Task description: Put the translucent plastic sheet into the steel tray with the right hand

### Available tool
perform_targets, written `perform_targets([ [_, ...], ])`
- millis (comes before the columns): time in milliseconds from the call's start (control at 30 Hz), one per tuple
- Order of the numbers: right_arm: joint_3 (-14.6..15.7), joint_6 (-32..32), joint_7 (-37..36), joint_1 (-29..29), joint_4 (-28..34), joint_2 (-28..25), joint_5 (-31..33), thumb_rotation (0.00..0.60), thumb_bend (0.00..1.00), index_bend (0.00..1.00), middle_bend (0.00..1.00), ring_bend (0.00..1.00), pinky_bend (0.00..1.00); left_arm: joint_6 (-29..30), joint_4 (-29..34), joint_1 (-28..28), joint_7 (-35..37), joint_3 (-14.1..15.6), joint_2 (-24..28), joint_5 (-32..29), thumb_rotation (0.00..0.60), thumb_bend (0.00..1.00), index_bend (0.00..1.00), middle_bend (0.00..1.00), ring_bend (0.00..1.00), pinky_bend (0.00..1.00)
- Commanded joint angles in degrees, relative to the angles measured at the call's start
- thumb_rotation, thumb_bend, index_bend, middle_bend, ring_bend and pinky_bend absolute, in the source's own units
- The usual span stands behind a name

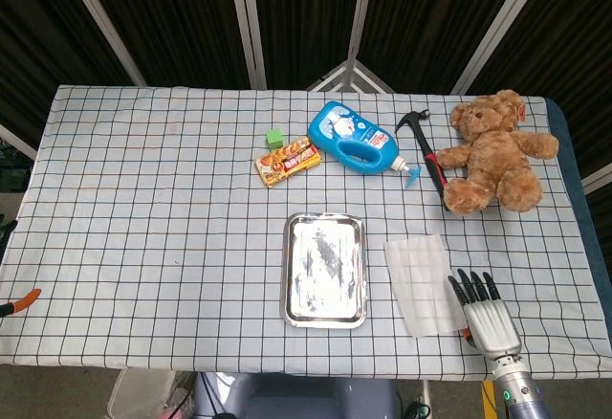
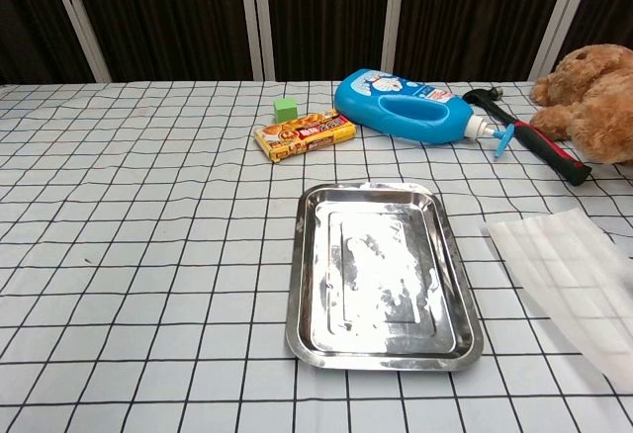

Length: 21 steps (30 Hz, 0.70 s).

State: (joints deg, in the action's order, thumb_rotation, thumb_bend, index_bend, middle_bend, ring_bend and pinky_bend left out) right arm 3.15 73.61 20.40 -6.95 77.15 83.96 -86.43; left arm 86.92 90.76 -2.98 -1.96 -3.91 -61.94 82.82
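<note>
Translucent plastic sheet lies flat just right of the steel tray in the head view, long axis running near-far. The right hand sits at its near right corner, fingers straight and slightly spread, holding nothing. The chest view shows sheet and tray, no hand. No label is readable.

Plastic sheet cropped, chest view

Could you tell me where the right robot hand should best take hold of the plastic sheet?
Probably its near right edge, coming from the right. The plastic sheet lies flat, that edge is beside the right robot hand, and the tray sits on the sheet's other side.
</note>
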Motion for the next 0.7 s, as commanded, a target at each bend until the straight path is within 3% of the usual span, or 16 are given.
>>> perform_targets([
  [33,0.2,0.5,-0.6,0.1,-0.1,0.3,-0.6,0.600,0.41,0.00,0.00,0.00,0.00,-0.1,0.0,0.0,0.0,0.0,0.0,-0.1,0.600,0.00,0.00,0.00,0.00,0.00],
  [300,0.1,1.1,-1.2,-0.1,0.6,0.1,-1.2,0.600,0.41,0.01,0.00,0.00,0.00,-0.2,0.2,0.0,0.0,0.0,0.0,-0.2,0.600,0.00,0.00,0.00,0.00,0.00],
  [433,0.3,1.7,-2.6,-0.3,-0.3,0.5,-2.4,0.600,0.41,0.15,0.00,0.00,0.00,-0.3,0.2,-0.1,-0.1,0.0,0.0,-0.3,0.600,0.00,0.00,0.00,0.00,0.00],
  [600,0.4,2.7,-5.6,-0.7,-2.7,2.4,-4.3,0.600,0.41,0.23,0.02,0.00,0.00,-0.3,0.2,0.0,-0.1,0.0,0.0,-0.3,0.600,0.00,0.00,0.00,0.00,0.00],
  [700,0.4,3.4,-7.3,-0.9,-3.6,3.4,-5.3,0.600,0.41,0.34,0.06,0.00,0.00,-0.4,0.2,-0.1,0.0,-0.1,0.0,-0.4,0.600,0.00,0.00,0.00,0.00,0.00],
])
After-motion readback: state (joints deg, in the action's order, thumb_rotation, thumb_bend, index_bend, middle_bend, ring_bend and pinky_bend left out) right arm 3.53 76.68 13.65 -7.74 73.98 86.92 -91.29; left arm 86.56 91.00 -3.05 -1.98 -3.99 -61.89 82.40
